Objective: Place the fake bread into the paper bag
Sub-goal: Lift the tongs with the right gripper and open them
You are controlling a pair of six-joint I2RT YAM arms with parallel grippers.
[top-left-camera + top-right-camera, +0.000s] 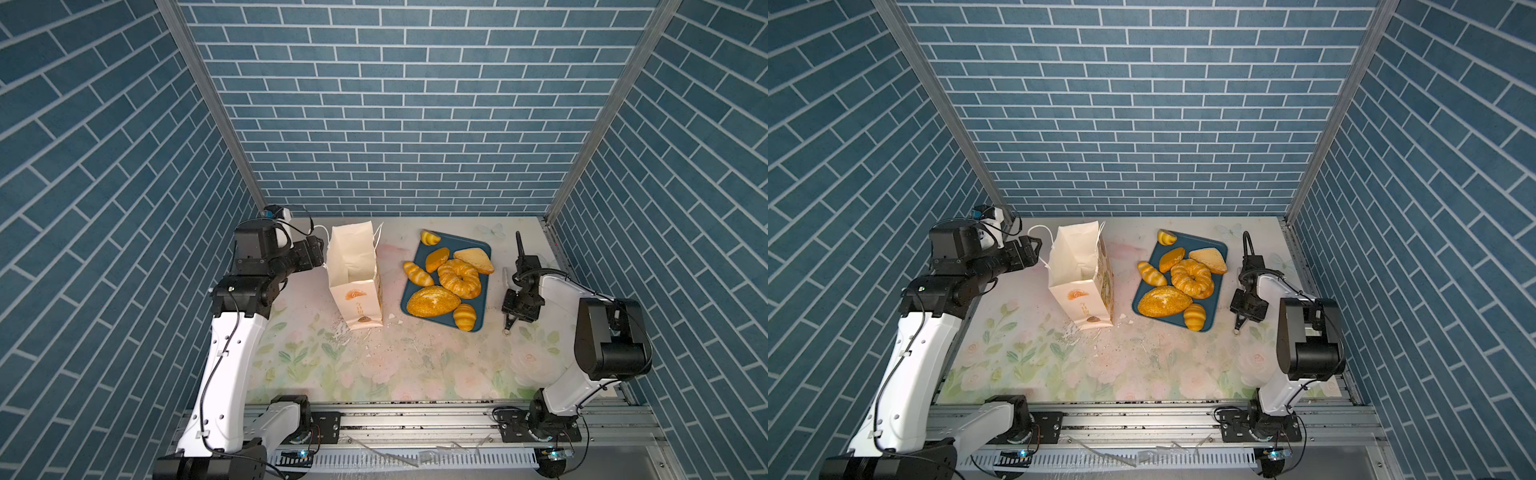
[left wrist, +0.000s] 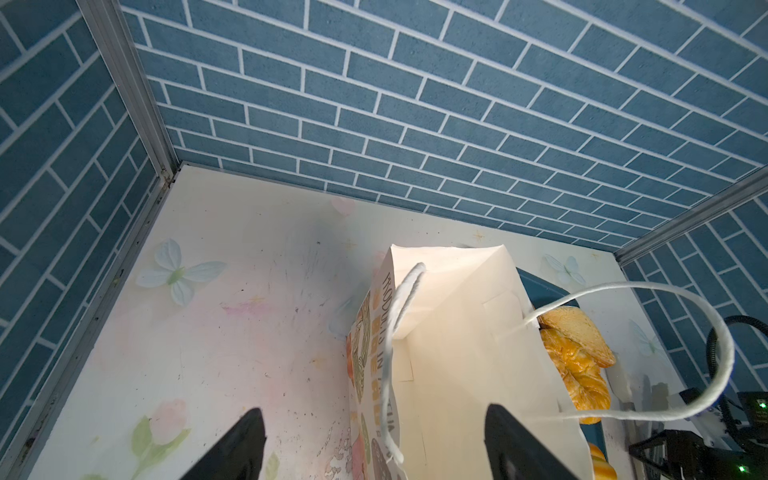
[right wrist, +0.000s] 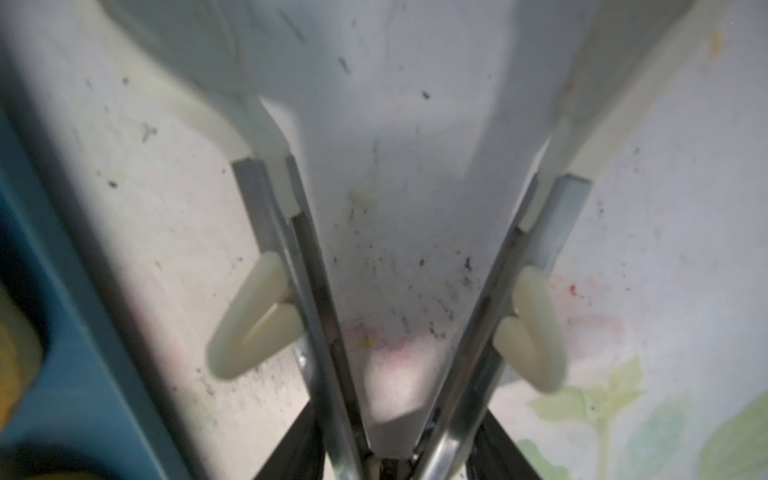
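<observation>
Several glossy golden pieces of fake bread lie on a dark blue tray [image 1: 451, 243], among them a large oval loaf [image 1: 432, 301], a twisted ring [image 1: 459, 277] and a tan triangle [image 1: 473, 259]. The paper bag [image 1: 355, 299] stands upright and open left of the tray, with no bread showing inside. My left gripper [image 1: 322, 259] is open at the bag's left rim; in the left wrist view its fingers [image 2: 511, 444] straddle the bag wall [image 2: 457, 332] and one cord handle. My right gripper [image 1: 510, 320], right of the tray, is shut on metal tongs [image 3: 316, 270] with cream tips.
Blue brick-pattern walls close in the floral table [image 1: 374, 365] on three sides. Paper scraps and crumbs [image 1: 345, 332] lie in front of the bag. An aluminium rail [image 1: 415, 419] with both arm bases runs along the near edge.
</observation>
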